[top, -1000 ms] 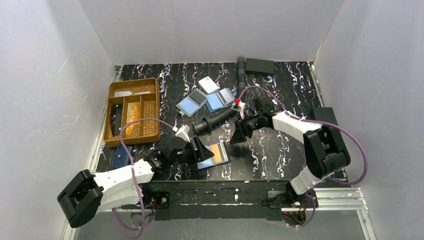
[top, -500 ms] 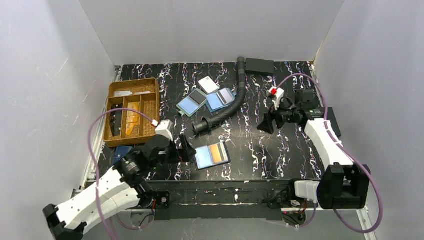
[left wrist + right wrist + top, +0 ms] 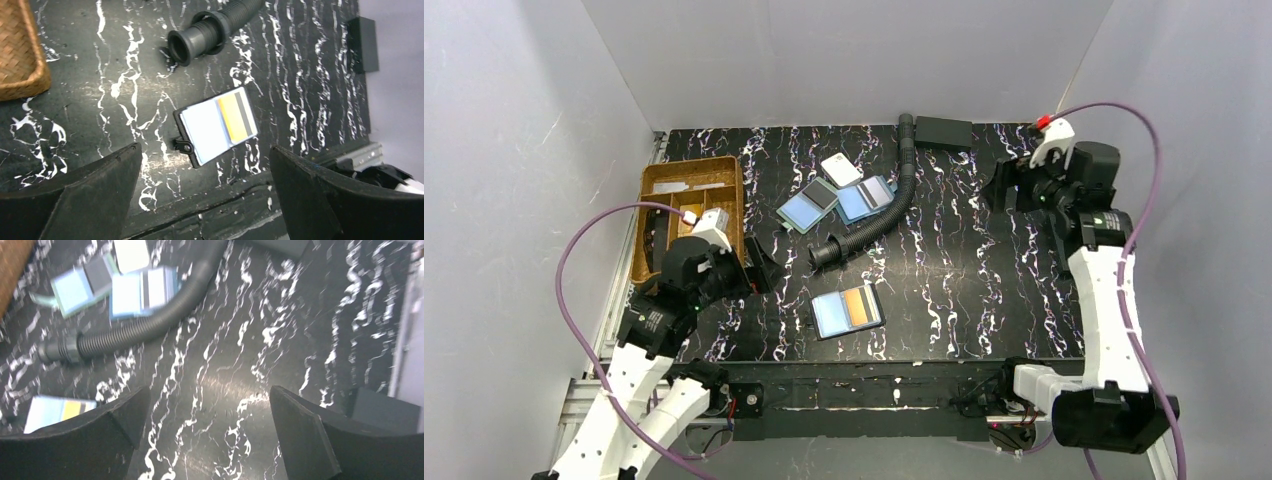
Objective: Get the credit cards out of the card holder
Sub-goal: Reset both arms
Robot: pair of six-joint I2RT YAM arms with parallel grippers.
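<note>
The card holder (image 3: 847, 312) lies open and flat near the table's front edge, with black edging and a snap tab (image 3: 184, 146). It holds the pale blue card (image 3: 206, 131) and, beside it, the orange card (image 3: 232, 117). My left gripper (image 3: 762, 268) is open and empty, raised to the left of the holder; the left wrist view (image 3: 205, 146) looks down on the holder between the fingers. My right gripper (image 3: 1002, 185) is open and empty, high at the back right. In the right wrist view (image 3: 210, 389) the holder (image 3: 57, 410) shows at lower left.
A wicker basket (image 3: 692, 172) stands at the left. A grey ribbed hose (image 3: 874, 225) curves across the middle. Two overlapping blue-and-dark rectangles (image 3: 834, 203) and a white tag (image 3: 841, 168) lie behind it. A black box (image 3: 943, 131) sits at the back.
Both arms have drawn back from the middle and lifted: the left to the left near the basket, the right to the back right. The card holder and cards have stayed in place.
</note>
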